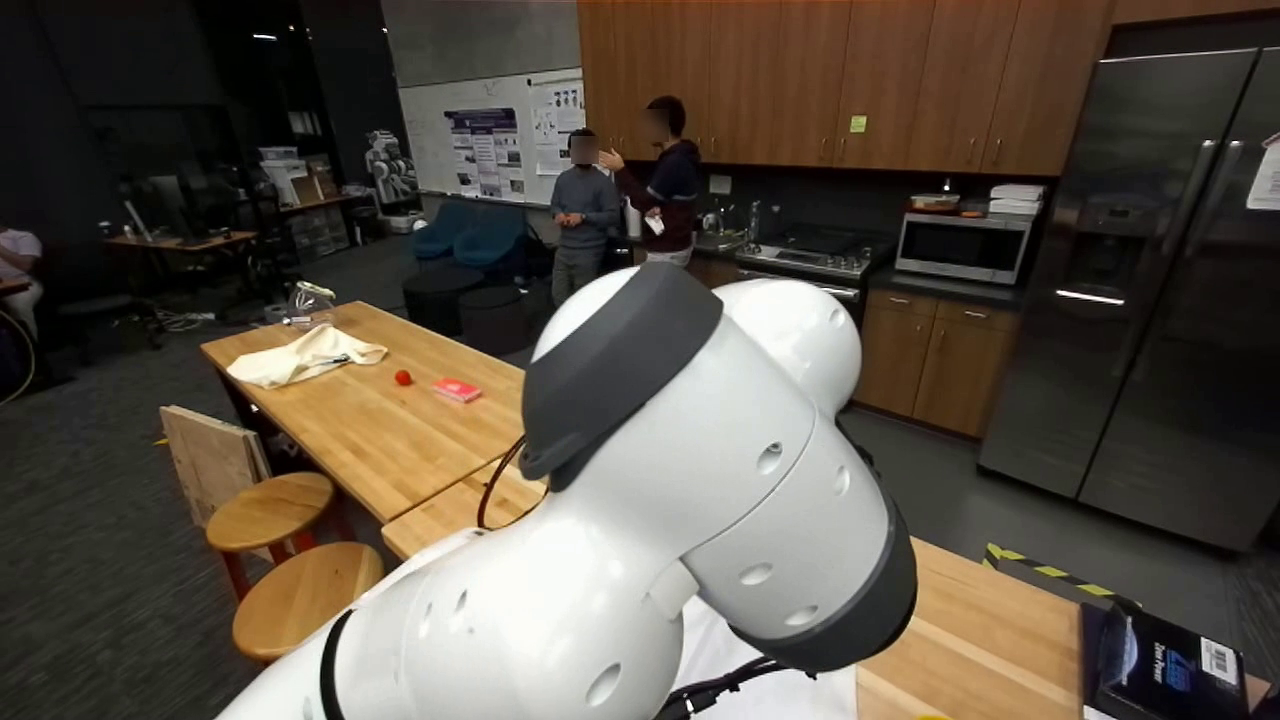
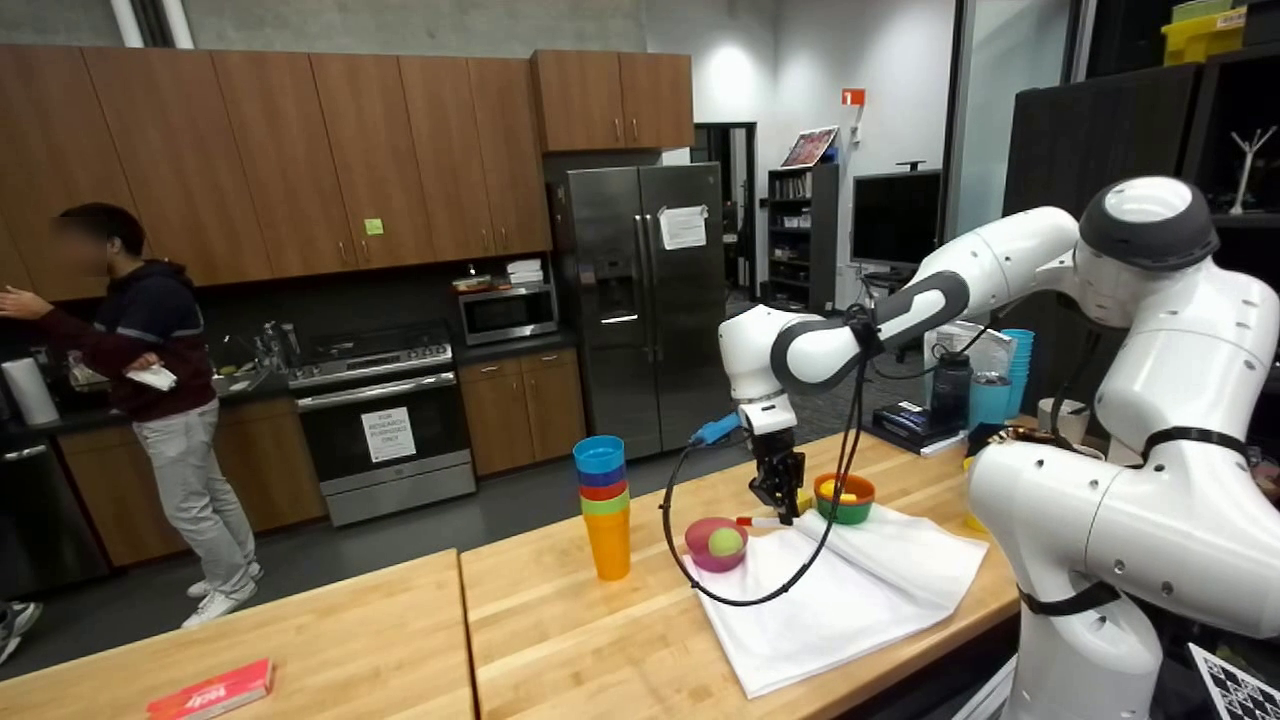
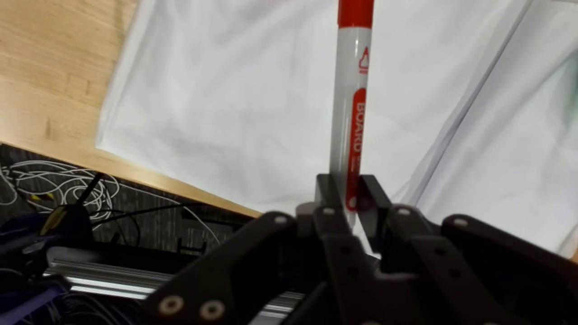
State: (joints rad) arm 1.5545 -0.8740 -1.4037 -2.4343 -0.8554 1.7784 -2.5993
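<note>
Marker (image 3: 350, 108) (printed "BOARD") pinched between the fingers (image 3: 375, 198).

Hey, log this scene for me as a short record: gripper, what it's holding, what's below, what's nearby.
Gripper: closed on a white marker
Marker details: red cap pointing away from the gripper; "BOARD" printed on a red stripe
Below: white cloth with a fold across it, on a wooden table
Nearby: pink bowl with a green ball; orange bowl, apparently nested in a green bowl
Also on table: stack of coloured cups
Unclear: whether the marker touches the cloth
</note>
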